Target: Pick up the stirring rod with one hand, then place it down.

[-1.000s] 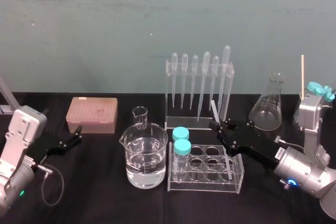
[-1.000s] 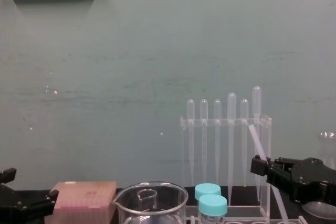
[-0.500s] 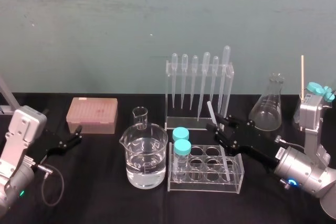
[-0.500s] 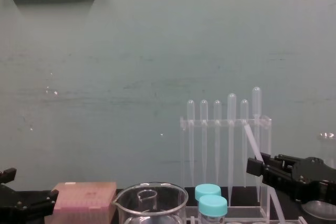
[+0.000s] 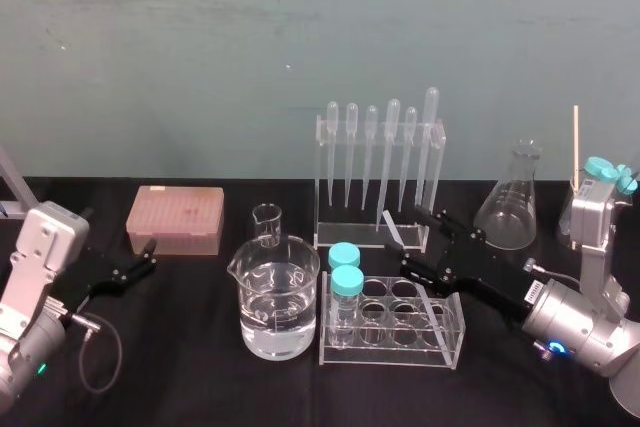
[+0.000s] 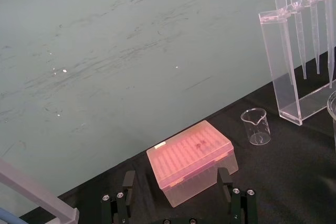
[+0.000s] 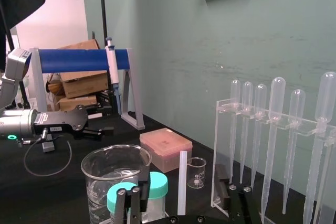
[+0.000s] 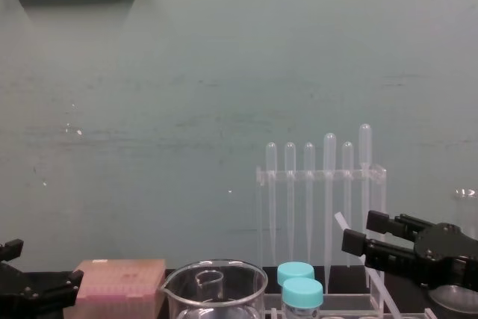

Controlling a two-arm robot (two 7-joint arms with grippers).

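Seen from the head, the right pincer [image 5: 413, 239] gapes around the leaning stirring rod [image 5: 390, 225], whose foot stands in the tube rack [image 5: 390, 355] beneath it; the right wrist shows the rod [image 7: 182, 182] untouched between spread fingers [image 7: 127, 203]; the left wrist shows the left pincer [image 6: 176, 174] open, holding nothing.

The stirring rod [image 7: 182, 182] looks frosted translucent, the beaker [image 5: 280, 297] glossy glass, the tabletop [image 5: 200, 367] matt black.
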